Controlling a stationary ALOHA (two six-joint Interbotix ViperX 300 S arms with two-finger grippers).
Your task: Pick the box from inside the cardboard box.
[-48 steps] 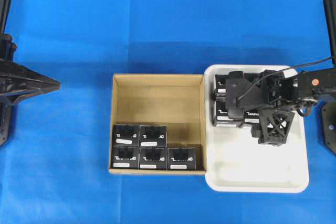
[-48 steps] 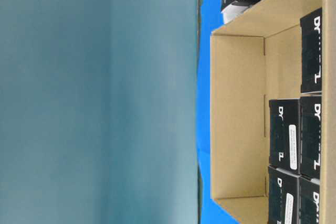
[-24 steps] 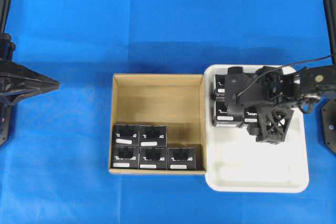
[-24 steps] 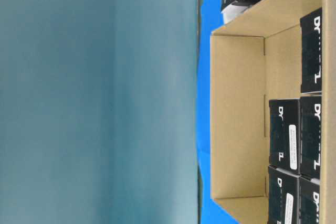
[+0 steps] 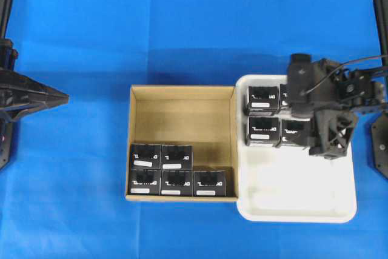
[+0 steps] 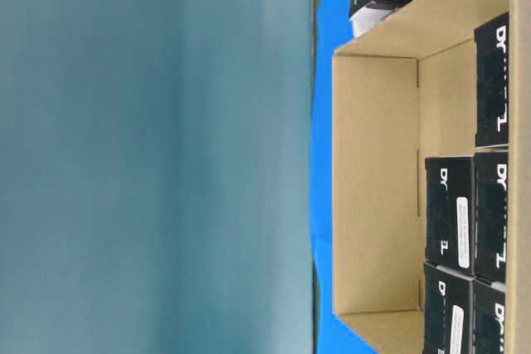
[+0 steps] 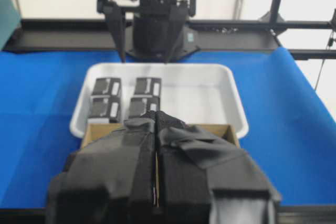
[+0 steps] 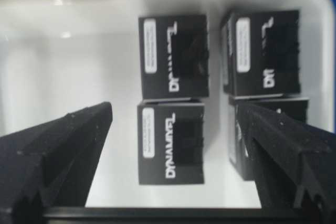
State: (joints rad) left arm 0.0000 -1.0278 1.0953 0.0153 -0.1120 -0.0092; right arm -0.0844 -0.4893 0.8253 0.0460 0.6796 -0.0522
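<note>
The cardboard box point(image 5: 182, 116) lies in the middle of the blue table, and also shows in the table-level view point(image 6: 373, 188). Several black boxes point(image 5: 176, 156) with white lettering stand along its near side in two rows; its far half is bare. My right gripper point(image 5: 298, 89) is open and empty, raised over the white tray; in its wrist view point(image 8: 173, 111) the fingers point(image 8: 68, 145) stand wide apart above a black box point(image 8: 170, 142). My left gripper point(image 5: 57, 96) is shut and empty, far left of the cardboard box, its jaws pressed together point(image 7: 157, 115).
The white plastic tray point(image 5: 291, 180) touches the cardboard box's right wall and holds several black boxes point(image 5: 263, 131) at its far end; its near half is bare. In the left wrist view the tray point(image 7: 199, 93) lies beyond the carton rim point(image 7: 226, 128).
My right gripper has risen and barely moved sideways, still over the tray's right-hand boxes but uncovering the left-hand ones. The left arm and the boxes in the cardboard box have not moved.
</note>
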